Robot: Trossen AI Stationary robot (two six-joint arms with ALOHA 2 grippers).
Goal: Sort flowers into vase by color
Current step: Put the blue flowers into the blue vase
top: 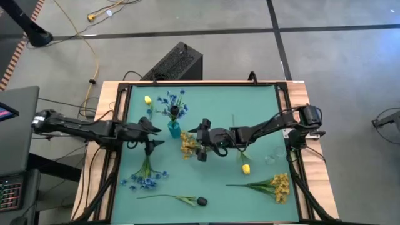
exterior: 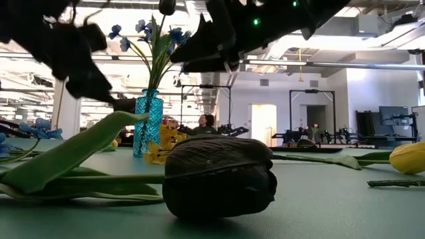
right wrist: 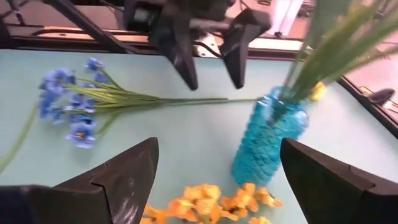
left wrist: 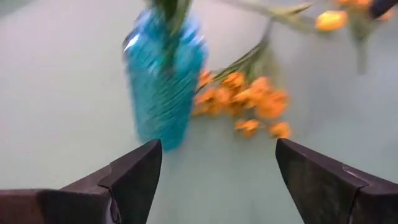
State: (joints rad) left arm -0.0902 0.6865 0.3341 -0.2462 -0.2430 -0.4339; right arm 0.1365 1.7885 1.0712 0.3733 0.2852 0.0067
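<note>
High view: the ribbed, translucent blue glass vase (top: 174,129) stands a little to 11 o'clock of the middle of the teal-covered surface (top: 262,106) and already holds a blue small-blossom sprig (top: 173,103). The left gripper (top: 152,135) hangs just at the vase's 9 o'clock with its fingers (left wrist: 134,177) spread wide and nothing between them. The right gripper (top: 201,140) hovers at the vase's 3 o'clock, over a yellow-orange blossom cluster (top: 188,145) that lies just beside the vase; its fingers (right wrist: 124,174) are likewise released and empty.

More flowers lie loose on the surface: a second blue sprig (top: 145,177) at 7 o'clock, a single dark, near-black bud on a thin green stem (top: 201,201) at 6 o'clock, a single yellow bud (top: 245,168) at 4 o'clock, a larger yellow-orange bunch (top: 279,186) toward 4 o'clock, and a small yellow bud (top: 148,99) at 11 o'clock.

The step in hand is judged to be a pickup by one of the two arms near the vase. If blue is wanted, the loose blue sprig should be taken by its stem, not its blossoms, and carried upright. The vase is narrow and light-looking, so the stem should be lowered straight into the neck, and the arms kept from crowding each other beside it.
</note>
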